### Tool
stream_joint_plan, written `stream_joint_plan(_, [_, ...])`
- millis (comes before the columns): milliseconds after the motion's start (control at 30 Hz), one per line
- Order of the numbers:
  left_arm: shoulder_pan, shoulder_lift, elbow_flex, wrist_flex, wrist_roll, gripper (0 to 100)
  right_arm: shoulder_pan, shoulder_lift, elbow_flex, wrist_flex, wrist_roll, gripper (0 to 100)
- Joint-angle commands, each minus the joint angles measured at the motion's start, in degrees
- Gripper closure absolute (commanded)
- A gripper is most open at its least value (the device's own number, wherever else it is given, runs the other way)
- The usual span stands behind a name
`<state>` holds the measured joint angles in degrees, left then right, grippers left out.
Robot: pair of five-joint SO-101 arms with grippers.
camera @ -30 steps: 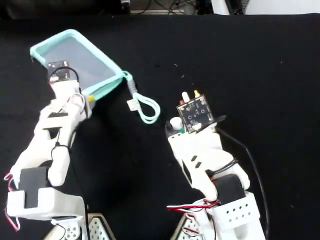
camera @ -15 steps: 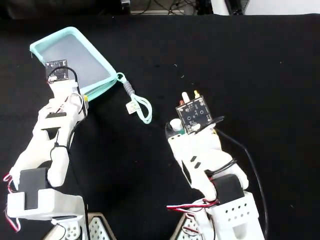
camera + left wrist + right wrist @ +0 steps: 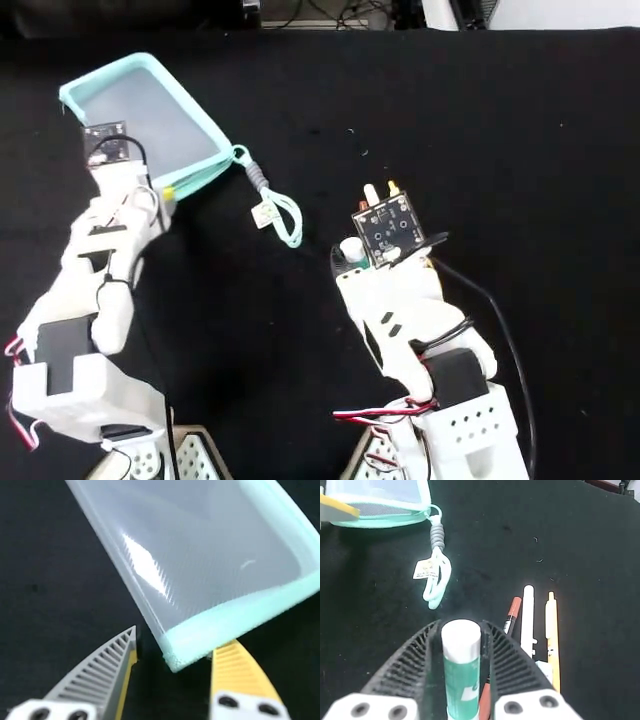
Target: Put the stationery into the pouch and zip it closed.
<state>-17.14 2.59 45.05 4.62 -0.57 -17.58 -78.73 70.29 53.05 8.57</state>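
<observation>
Teal-edged pouch [image 3: 150,115] lies far left on the bench [image 3: 500,150], one corner between the spread jaws of the left gripper [image 3: 177,640], cord loop [image 3: 280,215] trailing beside. Mid-bench, the right gripper [image 3: 461,626] has its jaws pinching a white-capped glue stick [image 3: 461,652]; three pens [image 3: 527,615] lie just beside.

Black worktop [image 3: 520,150]. Teal pouch [image 3: 150,110] lies flat at the far left, looped cord [image 3: 280,215] trailing beside it. Red-brown pen [image 3: 512,611], white pen [image 3: 528,615], yellow pen [image 3: 551,630] lie side by side, apart from the cord.
</observation>
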Motion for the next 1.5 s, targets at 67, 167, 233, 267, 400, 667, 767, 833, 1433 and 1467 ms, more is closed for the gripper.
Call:
stream_joint_plan(67, [-2.9, -0.5, -3.6, -1.0, -0.4, 76, 0.4, -0.8, -0.3, -1.1, 0.5, 98.6])
stream_joint_plan(167, [-3.6, -0.5, -3.7, -1.1, -0.4, 76, 0.4, -0.8, -0.3, -1.1, 0.5, 98.6])
stream_joint_plan(233, [-4.0, -0.4, -4.2, -1.1, -0.4, 76, 0.4, -0.8, -0.2, -1.1, 0.5, 98.6])
stream_joint_plan(267, [-4.4, -0.4, -4.2, -1.1, -0.4, 77, 0.4, -0.8, 0.0, -1.1, 0.5, 98.6])
stream_joint_plan(400, [-4.6, -0.4, -4.2, -1.1, -0.4, 94, 0.4, -0.8, 0.5, -1.1, 0.5, 98.6])
stream_joint_plan(667, [-4.3, -0.5, -3.7, -0.8, 0.1, 97, 0.4, -0.8, 0.5, -1.2, 0.5, 98.6])
stream_joint_plan(767, [-4.2, -2.5, -2.9, 0.4, 0.2, 97, 0.4, -0.8, 0.5, -1.3, 0.5, 98.6])
stream_joint_plan(833, [-4.1, -6.6, -1.6, 3.2, 0.2, 97, 0.4, -0.8, 0.5, -1.4, 0.5, 98.6])
stream_joint_plan(1433, [-1.3, -69.6, 0.2, 47.7, 4.7, 97, 0.4, -0.9, 0.5, -1.4, 0.6, 98.6])
stream_joint_plan(1467, [-1.3, -70.8, -0.9, 49.9, 4.7, 97, 0.4, -0.9, 0.5, -1.5, 0.6, 98.6])
